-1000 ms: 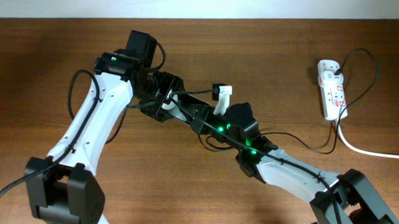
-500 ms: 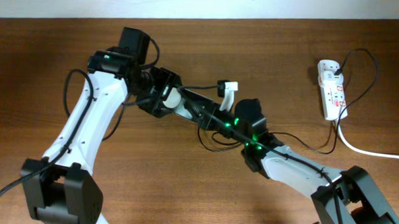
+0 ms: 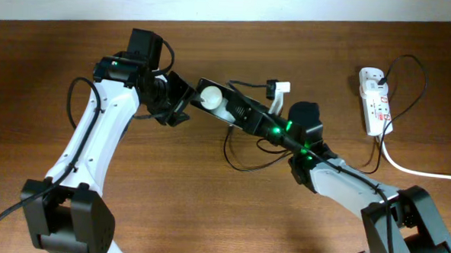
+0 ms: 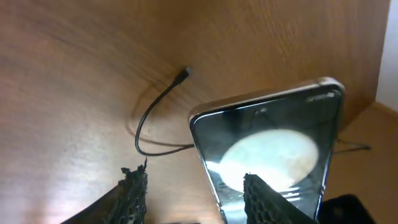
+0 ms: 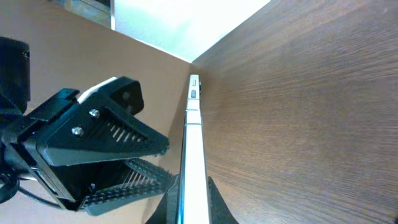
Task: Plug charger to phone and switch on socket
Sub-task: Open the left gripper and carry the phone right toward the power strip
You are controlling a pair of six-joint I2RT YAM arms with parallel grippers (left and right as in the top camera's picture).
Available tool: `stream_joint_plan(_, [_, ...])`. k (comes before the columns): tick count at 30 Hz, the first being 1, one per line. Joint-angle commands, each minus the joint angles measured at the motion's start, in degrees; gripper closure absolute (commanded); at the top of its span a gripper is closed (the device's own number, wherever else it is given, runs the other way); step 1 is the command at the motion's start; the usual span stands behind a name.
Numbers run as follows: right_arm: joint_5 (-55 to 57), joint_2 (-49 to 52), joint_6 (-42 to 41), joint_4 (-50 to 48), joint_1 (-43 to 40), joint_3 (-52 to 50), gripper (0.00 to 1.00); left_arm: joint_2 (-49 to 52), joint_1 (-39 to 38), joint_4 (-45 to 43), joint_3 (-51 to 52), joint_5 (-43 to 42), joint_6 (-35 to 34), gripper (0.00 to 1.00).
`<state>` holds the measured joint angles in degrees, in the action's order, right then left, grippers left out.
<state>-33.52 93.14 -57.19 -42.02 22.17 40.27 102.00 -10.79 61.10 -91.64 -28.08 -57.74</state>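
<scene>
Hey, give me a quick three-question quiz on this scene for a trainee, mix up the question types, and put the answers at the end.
1. True or false: the plug tip of the thin black charger cable is seated in the slim black rectangular smartphone.
2. Which gripper clamps the smartphone? A left, B right, C neither.
3. Fill in: the small white oblong power strip lies nearer the ___ arm.
Key: 1 false, the plug tip lies loose on the wooden table; 2 B, the right gripper; 3 right.
</scene>
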Motion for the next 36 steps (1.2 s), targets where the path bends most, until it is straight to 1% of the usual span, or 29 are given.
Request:
stream_joint_plan(1, [-2.58,-3.52,-0.33,-0.13,-1.99,1.11,0.96,-1.44,0.09,-1.29,-0.57,0.42,7.52,0.43])
stream_joint_plan(4, [-3.61,-5.27,-0.33,1.14,-3.91,1.11,0.96,-1.44,0.09,-3.72,-0.57,0.42,10.84,0.33])
stream_joint_plan(7, [-3.34,-7.72,-0.28,4.50,-5.07,1.11,0.96,-1.44,0.09,-6.73,-0.57,0.44,16.35,0.14])
stream_joint_plan(11, [-4.48,-9.86,-0.33,8.17,-7.37,1.09,0.96,-1.44,0.11,-8.83,-0.57,0.44,17.14,0.00])
stream_joint_plan(13, [-5.97,-10.78,-0.35,8.57,-8.70,1.09,0.96,-1.44,0.09,-8.76,-0.57,0.44,17.14,0.00])
stream_joint_plan(18, [-6.36,-15.08,-0.33,15.15,-10.97,1.09,0.96,-1.44,0.09,-8.76,-0.57,0.44,17.14,0.01])
stream_joint_plan(21, [-6.34,-16.09,-0.39,17.22,-11.43,1.09,0.96,-1.44,0.09,-8.76,-0.57,0.44,17.14,0.01])
stream_joint_plan(24, [-6.32,-16.09,-3.34,17.18,-11.43,1.09,0.96,-1.44,0.09,-8.76,-0.57,0.44,17.14,0.01])
stream_joint_plan(28, [-6.08,-16.09,-3.45,16.98,-11.43,1.09,0.96,-1.44,0.09,-8.76,-0.57,0.44,17.14,0.01])
stream_joint_plan(36, [-3.96,-16.09,-6.32,16.04,-11.72,1.09,0.96,-1.44,0.09,-8.76,-0.57,0.44,17.14,0.01])
